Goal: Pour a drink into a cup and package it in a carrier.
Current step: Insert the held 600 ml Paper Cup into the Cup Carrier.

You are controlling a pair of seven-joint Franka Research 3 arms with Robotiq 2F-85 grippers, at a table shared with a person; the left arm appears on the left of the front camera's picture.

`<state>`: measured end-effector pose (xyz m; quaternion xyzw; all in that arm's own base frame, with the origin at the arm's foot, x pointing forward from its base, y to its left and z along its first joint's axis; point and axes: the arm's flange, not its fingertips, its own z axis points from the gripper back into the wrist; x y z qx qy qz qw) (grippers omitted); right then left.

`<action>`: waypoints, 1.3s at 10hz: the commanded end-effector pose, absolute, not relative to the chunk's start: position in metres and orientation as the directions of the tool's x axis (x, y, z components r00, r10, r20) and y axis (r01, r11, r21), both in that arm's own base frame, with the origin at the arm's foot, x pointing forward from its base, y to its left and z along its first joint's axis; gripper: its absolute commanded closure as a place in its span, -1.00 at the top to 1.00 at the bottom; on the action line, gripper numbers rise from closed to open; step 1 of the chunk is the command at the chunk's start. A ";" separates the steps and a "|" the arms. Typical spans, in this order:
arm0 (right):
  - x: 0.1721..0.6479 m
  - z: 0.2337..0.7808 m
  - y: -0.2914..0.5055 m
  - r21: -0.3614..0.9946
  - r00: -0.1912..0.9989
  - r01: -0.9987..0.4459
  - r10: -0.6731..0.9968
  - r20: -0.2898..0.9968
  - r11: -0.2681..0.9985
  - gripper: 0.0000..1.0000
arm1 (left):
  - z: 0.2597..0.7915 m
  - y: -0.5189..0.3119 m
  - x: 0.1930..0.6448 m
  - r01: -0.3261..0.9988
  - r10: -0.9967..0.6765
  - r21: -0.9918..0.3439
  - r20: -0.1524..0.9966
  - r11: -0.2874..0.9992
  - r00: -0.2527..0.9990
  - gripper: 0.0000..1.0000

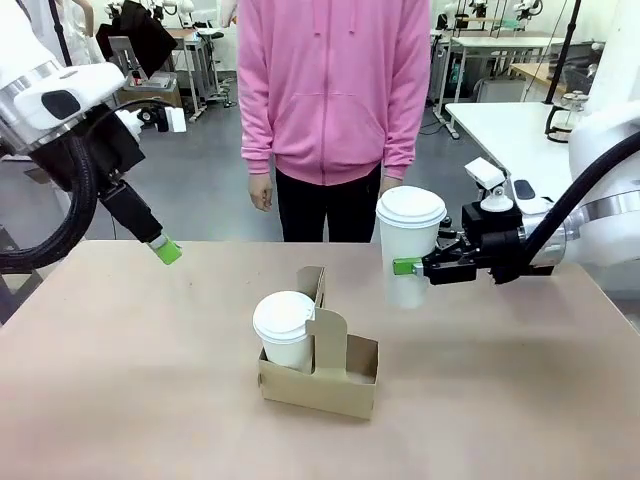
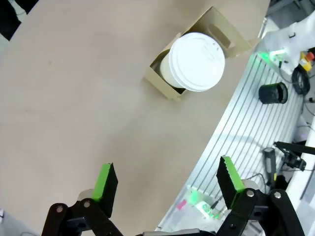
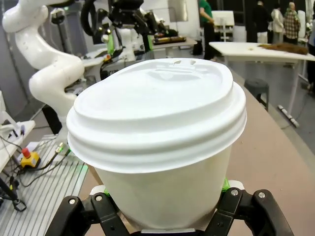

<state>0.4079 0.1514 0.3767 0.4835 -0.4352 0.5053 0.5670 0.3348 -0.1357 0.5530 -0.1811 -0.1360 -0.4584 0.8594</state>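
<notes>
Nearest on the tan table (image 1: 110, 400) stands the brown cardboard carrier (image 1: 322, 378), upright, with its handle tab (image 1: 327, 335) rising in the middle. A lidded white paper cup (image 1: 284, 332) sits in the pocket on my left side of the tab. From my left wrist I look down on its lid (image 2: 197, 61) and on the carrier's wall around it. Beyond the carrier and to its right, my right gripper (image 1: 410, 267) comes in level from the right, clamped on a second white paper cup (image 1: 410, 232). It holds that cup upright in the air, off the tabletop and apart from the carrier. My fingers (image 3: 231, 206) pinch the cup's lower wall, and from that wrist its domed lid (image 3: 157, 113) looms just above them. On the left, farther back, my left gripper (image 1: 166, 250) hangs above bare table, its jaws spread wide and empty, green pads (image 2: 105, 181) well apart. At the far edge a person in a pink hoodie (image 1: 335, 90) stands facing me, one hand (image 1: 262, 192) hanging at the side.
</notes>
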 end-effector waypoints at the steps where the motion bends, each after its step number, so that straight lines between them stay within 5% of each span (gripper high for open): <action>1: 0.414 0.386 0.150 0.125 0.126 -0.992 0.162 0.979 0.020 0.60 | 0.562 -0.138 0.332 0.846 -0.745 -0.195 0.406 0.496 0.530 1.00; 13: 0.378 0.314 0.220 0.135 0.139 -0.974 -0.007 0.990 -0.181 0.60 | 0.445 -0.046 0.319 0.964 -0.709 0.063 0.690 0.258 0.145 1.00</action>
